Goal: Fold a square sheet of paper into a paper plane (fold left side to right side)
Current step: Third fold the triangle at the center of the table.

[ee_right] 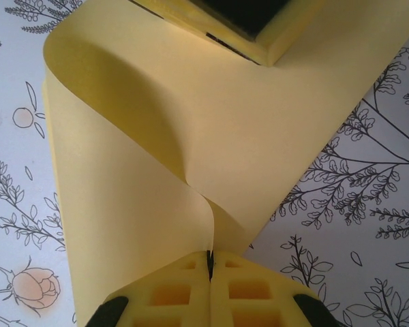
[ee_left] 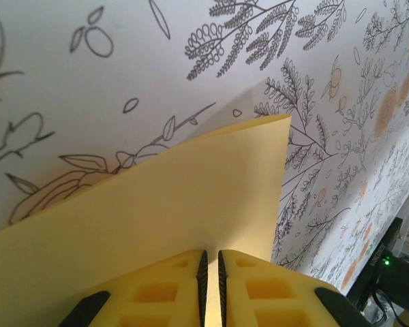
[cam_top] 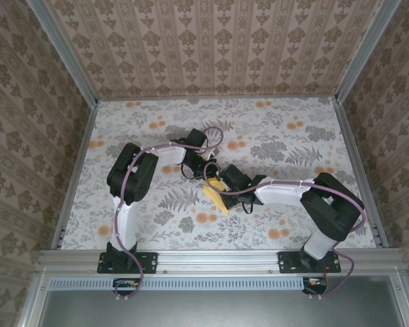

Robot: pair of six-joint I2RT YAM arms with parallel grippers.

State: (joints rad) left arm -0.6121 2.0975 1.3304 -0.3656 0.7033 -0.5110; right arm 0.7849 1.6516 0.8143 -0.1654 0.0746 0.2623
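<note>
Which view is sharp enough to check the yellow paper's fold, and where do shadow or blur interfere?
Top external: even light, no glare, but the thin yellow-orange square sheet of paper is small in frame. Left wrist: its far corner is crisp, the left gripper near the lens soft. Right wrist: soft shadow inside the curl, right gripper slightly blurred.

We saw the square sheet of paper, plain yellow-orange, near the middle of the flowered tabletop. It was curled over on itself in a soft, uncreased bend, with one corner lifted.
</note>
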